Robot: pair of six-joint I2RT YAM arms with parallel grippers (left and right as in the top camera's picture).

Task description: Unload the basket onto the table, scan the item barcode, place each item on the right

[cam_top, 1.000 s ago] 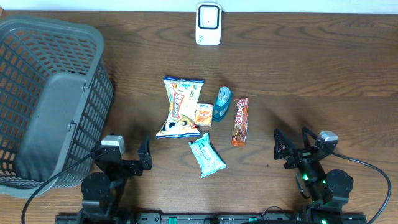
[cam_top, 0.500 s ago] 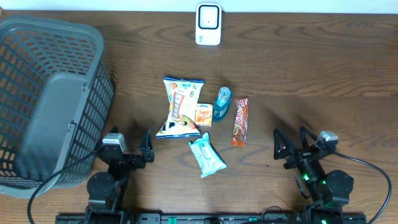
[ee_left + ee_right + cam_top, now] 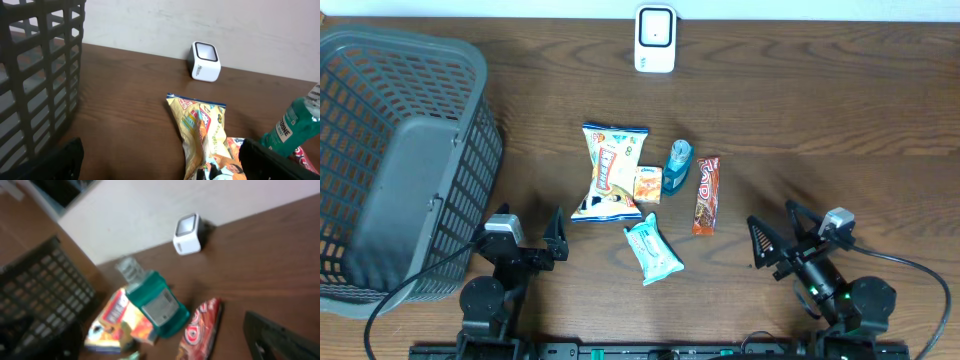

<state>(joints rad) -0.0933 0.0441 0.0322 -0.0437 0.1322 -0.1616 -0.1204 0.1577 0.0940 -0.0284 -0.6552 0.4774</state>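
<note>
Left of right tool [image 3: 770,212], snack bar [image 3: 706,195]

I have a dark brown table [image 3: 840,120] filling nearly the whole overhead view, its wood grain running from 9 to 3 o'clock in long wavy bands. At 12 o'clock the tabletop ends in a straight line against a plain off-white wall [image 3: 150,25] with no marks that I can make out. From overhead the wall shows only as a thin pale strip along the far edge. The light is soft and even. Shadows on the wood are faint, and the left wrist view gives me a dull sheen on the tabletop toward 12. In the blurred right wrist view a dark patch [image 3: 55,190] sits past the wall's end at about 10 o'clock, with a brown surface [image 3: 20,225] below it. I can't tell what either is.
</note>
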